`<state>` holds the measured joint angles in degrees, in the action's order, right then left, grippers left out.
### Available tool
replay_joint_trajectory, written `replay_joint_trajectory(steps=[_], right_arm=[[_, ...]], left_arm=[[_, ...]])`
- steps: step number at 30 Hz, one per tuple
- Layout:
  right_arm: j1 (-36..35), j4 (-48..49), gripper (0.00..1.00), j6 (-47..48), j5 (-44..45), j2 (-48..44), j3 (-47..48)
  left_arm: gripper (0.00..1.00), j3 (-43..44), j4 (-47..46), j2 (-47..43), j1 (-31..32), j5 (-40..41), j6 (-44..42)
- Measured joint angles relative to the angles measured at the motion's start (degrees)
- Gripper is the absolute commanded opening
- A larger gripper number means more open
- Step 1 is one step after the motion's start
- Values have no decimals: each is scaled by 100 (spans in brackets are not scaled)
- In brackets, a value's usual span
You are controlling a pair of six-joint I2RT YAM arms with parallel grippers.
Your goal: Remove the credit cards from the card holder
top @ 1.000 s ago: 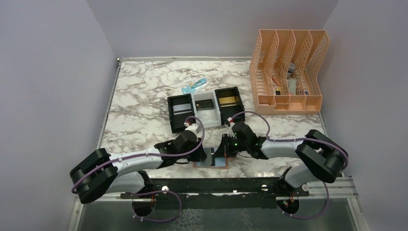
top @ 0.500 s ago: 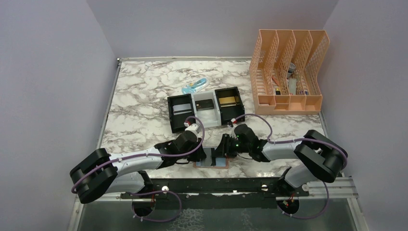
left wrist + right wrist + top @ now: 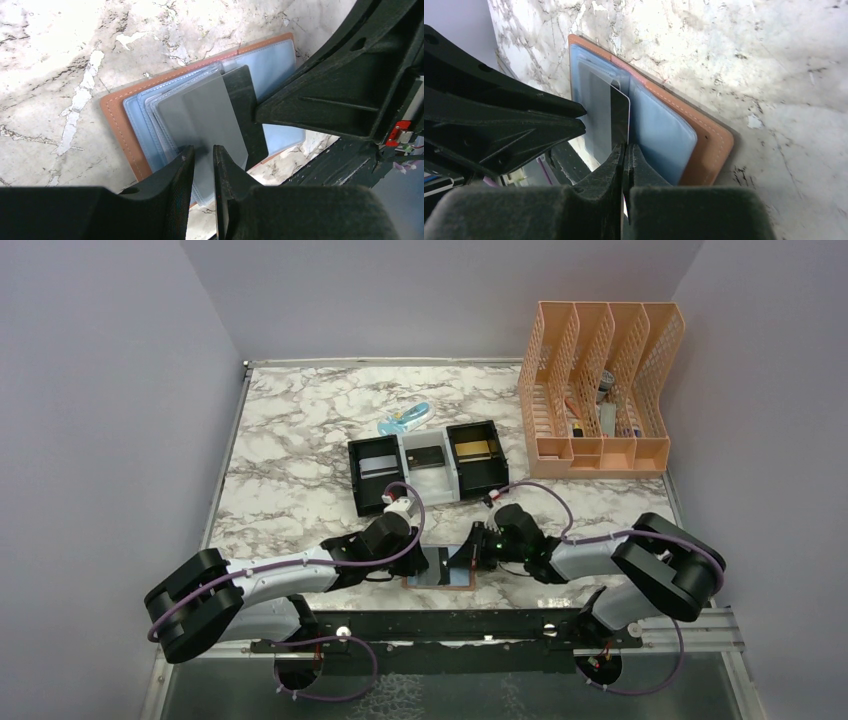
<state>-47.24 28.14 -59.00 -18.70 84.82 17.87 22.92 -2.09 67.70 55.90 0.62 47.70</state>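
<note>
The card holder [image 3: 438, 578] lies opened flat on the marble bench [image 3: 300, 430], close to its near edge and between the two wrists, with its tan leather border underneath and its pale blue-grey pockets facing up. A dark card [image 3: 200, 115] is seen standing partly out of a frosted sleeve on one half, and it looks grey where the sleeve covers it. The left fingers [image 3: 175, 175] are set a narrow way apart at the lower edge of the dark card and its frosted sleeve; whether that card is actually clamped cannot be told. The right fingers [image 3: 611, 165] are brought fully together, and the dark card is caught at the middle of its free edge between their tips, its thin pale edge being turned towards the right wrist camera. Farther back on the bench a black-and-white three-compartment tray [image 3: 356, 485] is placed, well apart from the card holder. In it a silvery card [image 3: 378, 464] is held by the left compartment, a black card [image 3: 428, 456] by the middle one and a gold card [image 3: 473, 448] by the right one. A pale blue item [image 3: 405, 420] is found just behind the tray, and a peach file rack [image 3: 600, 390] stands at the far right corner.
</note>
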Motion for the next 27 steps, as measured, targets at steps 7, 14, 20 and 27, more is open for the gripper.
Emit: replay_joint_trajectory(steps=[7,14,20,27], right_arm=[[0,-291,9,66,299,-542,-214],[9,-404,32,59,275,-437,-63],[9,-81,28,-79,249,-219,-50],[48,1231,17,-426,168,118,-553]], left_arm=[[24,0,-2,2,11,-2,-28],[15,55,-90,177,39,-31,-107],[12,323,-2,538,87,-31,-199],[9,433,44,726,136,35,-201]])
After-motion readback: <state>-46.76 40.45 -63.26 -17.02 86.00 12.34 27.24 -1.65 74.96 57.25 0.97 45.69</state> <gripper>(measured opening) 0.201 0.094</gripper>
